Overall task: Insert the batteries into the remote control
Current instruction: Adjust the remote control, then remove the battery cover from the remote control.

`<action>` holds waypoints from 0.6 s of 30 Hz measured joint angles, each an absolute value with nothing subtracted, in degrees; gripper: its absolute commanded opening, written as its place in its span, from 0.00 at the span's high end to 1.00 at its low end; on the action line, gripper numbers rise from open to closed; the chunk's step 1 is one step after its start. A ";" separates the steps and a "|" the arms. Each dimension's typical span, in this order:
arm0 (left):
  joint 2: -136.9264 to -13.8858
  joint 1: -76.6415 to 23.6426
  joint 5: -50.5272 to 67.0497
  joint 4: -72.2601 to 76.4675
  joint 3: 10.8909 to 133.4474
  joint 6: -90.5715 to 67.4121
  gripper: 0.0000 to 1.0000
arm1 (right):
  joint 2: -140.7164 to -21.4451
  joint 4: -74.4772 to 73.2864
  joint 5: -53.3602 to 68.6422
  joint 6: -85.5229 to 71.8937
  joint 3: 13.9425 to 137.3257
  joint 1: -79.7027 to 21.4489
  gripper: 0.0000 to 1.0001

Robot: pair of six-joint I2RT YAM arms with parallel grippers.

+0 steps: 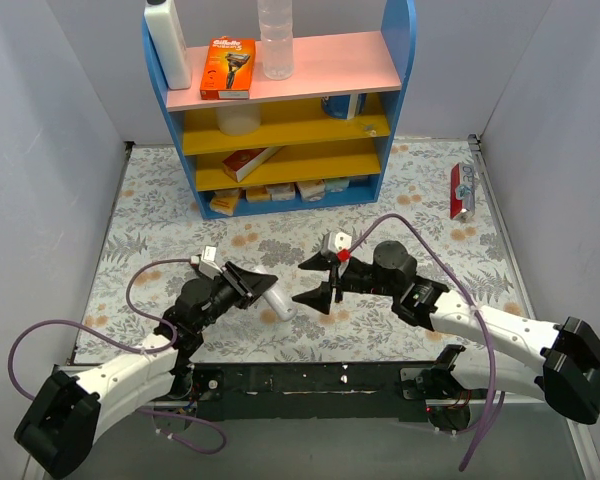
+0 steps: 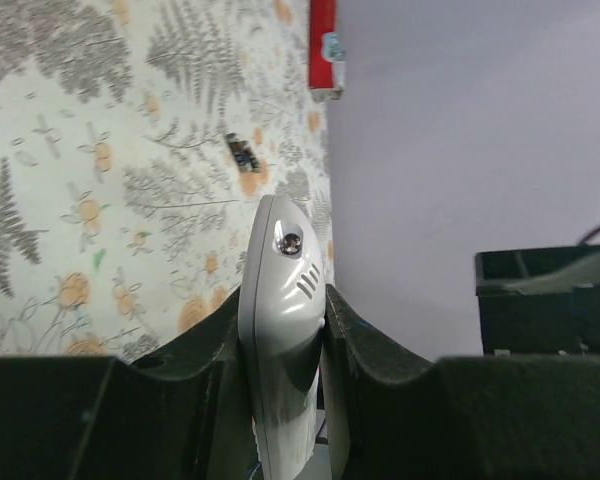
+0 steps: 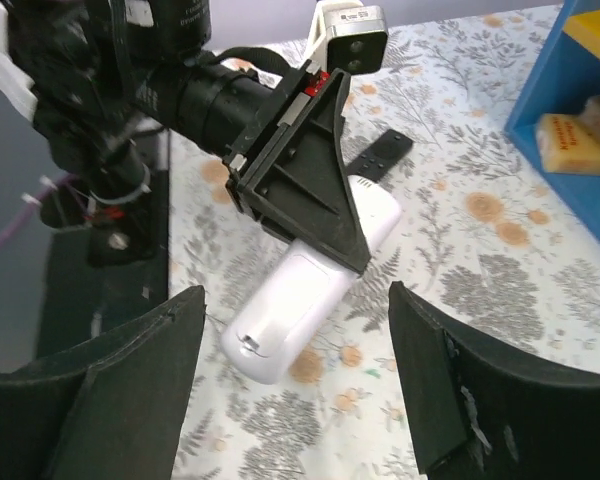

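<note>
Top external view is showing the left arm point(image 1: 130, 370) stretching toward centre, left jaws clamping the white remote point(image 1: 281, 304), which is seemingly hanging well above the surface point(image 1: 180, 215). Right arm point(image 1: 480, 320) is mirroring it, right jaws gaping wide, facing the remote's end.

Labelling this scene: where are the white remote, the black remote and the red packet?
white remote point(image 3: 270, 335): right wrist view, its lower end.
black remote point(image 3: 380, 155): right wrist view, its middle.
red packet point(image 1: 460, 190): top view, its middle.
</note>
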State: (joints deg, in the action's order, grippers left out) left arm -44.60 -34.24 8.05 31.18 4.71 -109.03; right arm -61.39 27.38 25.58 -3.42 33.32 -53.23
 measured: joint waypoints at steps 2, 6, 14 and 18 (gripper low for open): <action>-45.78 -34.22 7.20 28.01 5.10 -110.34 1.00 | -61.30 25.32 25.08 2.42 33.34 -53.28 0.20; -47.57 -34.24 5.93 24.47 5.74 -112.49 1.00 | -61.93 22.70 24.38 12.69 33.19 -54.00 0.23; -52.18 -34.22 5.06 21.85 6.83 -114.08 1.00 | -67.64 20.47 23.88 25.96 33.08 -57.39 0.39; -54.59 -34.22 5.04 21.56 7.40 -114.32 1.00 | -71.42 19.40 23.70 28.88 33.10 -58.37 0.48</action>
